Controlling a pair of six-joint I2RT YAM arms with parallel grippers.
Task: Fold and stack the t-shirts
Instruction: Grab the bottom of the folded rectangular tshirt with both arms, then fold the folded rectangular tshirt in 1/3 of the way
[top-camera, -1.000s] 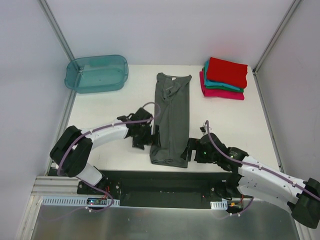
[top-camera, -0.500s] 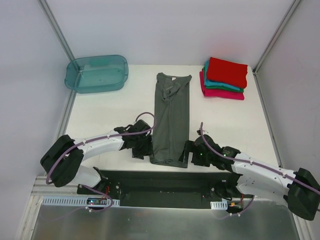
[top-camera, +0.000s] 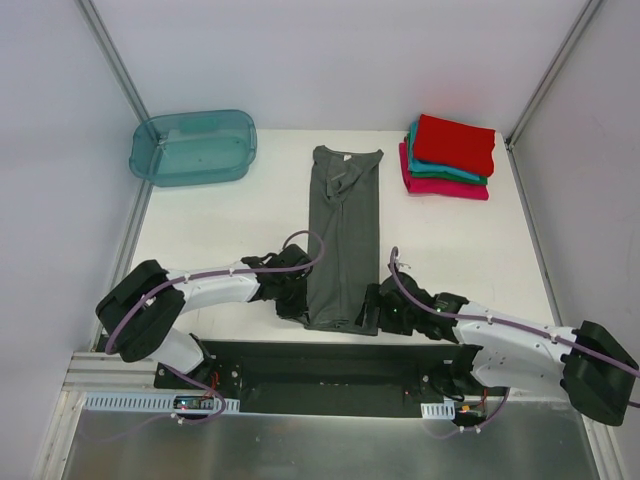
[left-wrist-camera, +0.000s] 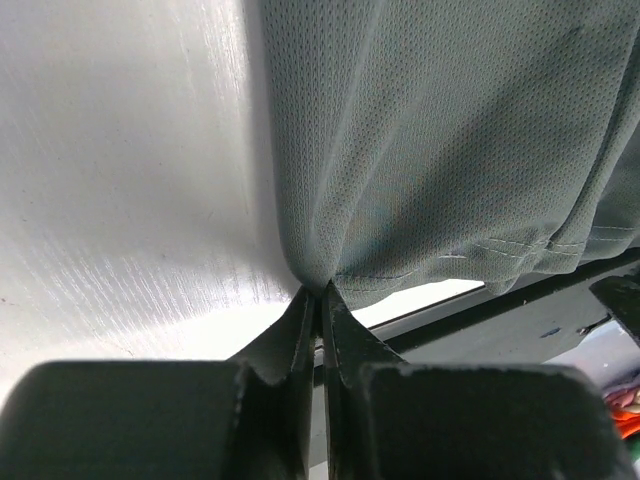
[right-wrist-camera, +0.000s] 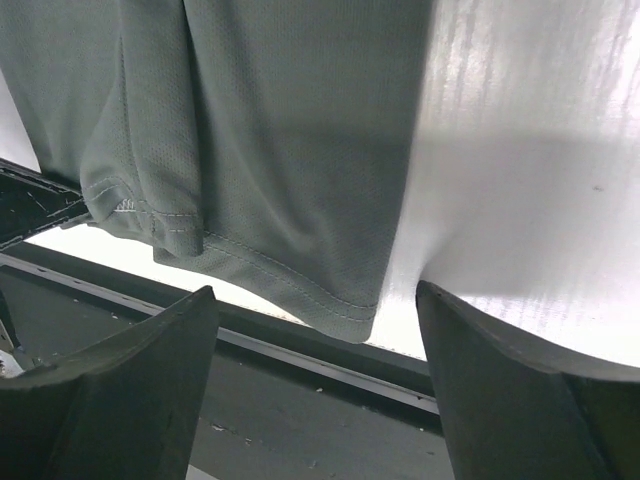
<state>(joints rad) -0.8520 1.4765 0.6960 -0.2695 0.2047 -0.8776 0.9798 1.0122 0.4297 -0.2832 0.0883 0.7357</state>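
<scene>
At the near edge of the desk (top-camera: 220, 215), we are clenching our left end effector (left-wrist-camera: 321, 298) on the near left corner of the dark grey t-shirt (top-camera: 343, 235) and holding our right end effector (right-wrist-camera: 315, 295) released around its near right corner, while the folded t-shirts (top-camera: 450, 155) are sitting stacked in the far right corner.

You see a dark grey t-shirt (top-camera: 343, 235) of dotted mesh. Your stacked t-shirts (top-camera: 450, 157) are red, teal and magenta-pink; the tub (top-camera: 193, 147) is translucent teal.
</scene>
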